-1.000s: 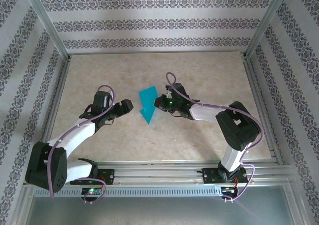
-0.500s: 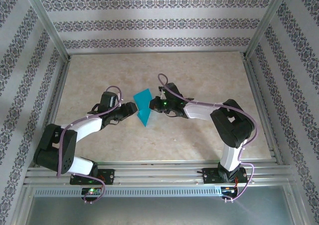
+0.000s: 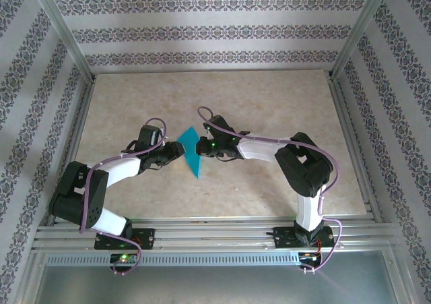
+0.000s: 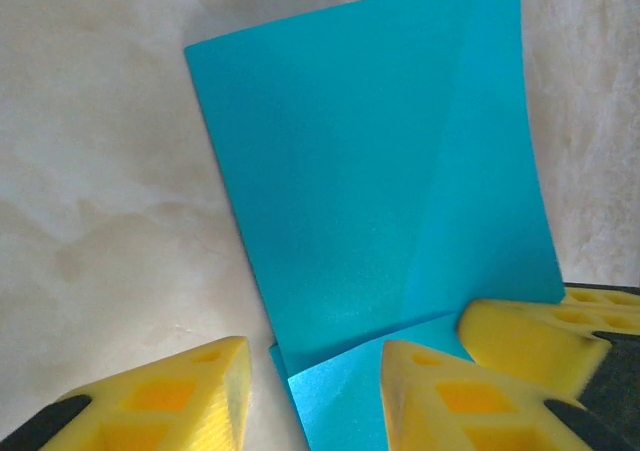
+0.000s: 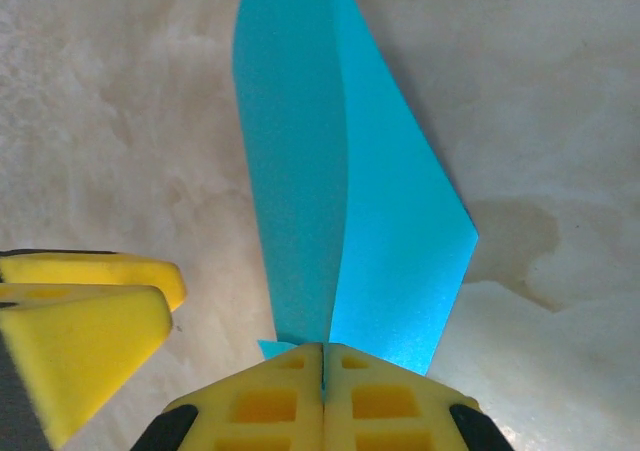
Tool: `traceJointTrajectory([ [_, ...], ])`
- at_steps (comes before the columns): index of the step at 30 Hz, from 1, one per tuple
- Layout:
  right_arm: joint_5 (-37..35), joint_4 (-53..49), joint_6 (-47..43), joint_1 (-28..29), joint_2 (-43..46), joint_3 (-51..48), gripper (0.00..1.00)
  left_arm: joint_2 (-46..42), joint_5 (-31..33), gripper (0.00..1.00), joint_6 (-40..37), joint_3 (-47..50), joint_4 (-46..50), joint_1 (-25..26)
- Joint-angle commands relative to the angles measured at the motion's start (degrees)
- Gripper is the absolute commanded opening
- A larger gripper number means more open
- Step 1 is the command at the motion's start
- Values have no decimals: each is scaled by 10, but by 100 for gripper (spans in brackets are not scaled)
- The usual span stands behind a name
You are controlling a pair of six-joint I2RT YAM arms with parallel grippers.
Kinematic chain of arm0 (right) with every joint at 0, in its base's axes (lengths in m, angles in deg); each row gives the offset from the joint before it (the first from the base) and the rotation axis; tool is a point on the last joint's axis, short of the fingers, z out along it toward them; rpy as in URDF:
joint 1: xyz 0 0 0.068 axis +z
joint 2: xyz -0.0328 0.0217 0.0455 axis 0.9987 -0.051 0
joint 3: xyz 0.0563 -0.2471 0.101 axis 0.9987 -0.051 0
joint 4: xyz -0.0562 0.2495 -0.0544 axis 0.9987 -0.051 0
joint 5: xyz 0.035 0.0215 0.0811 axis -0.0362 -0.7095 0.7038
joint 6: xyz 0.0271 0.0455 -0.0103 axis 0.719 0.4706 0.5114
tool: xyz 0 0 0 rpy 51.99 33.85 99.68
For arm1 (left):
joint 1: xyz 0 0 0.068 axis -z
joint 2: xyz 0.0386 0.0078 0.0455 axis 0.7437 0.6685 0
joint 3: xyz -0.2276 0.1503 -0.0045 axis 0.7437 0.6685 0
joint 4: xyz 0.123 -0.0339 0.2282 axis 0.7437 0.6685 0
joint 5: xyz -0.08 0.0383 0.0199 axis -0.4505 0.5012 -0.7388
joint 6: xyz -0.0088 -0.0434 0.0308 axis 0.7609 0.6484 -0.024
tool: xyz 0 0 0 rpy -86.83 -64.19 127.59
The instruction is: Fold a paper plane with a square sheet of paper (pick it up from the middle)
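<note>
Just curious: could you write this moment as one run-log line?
right end effector: shut on paper | left end effector: open, straddling paper's edge

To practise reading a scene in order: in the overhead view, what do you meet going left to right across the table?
Left arm, left gripper, blue paper, right gripper, right arm.

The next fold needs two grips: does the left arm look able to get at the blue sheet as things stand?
Probably yes. The left gripper has its jaws apart with the near edge of the blue sheet between them and nothing blocking. The right gripper pinches another edge, close beside it.
</note>
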Motion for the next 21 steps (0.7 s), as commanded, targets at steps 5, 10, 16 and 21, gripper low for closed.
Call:
traceJointTrajectory([
  [5, -34, -18, 17, 6, -14, 7, 7, 27, -9, 28, 13, -21, -20, 32],
  [10, -63, -21, 51, 10, -6, -6, 7, 55, -22, 23, 34, -28, -56, 57],
  [16, -103, -31, 100, 12, 10, -35, 8, 87, -22, 18, 56, -38, -88, 83],
  [21, -132, -33, 133, 14, 32, -61, 8, 97, -9, 16, 56, -48, -77, 93],
])
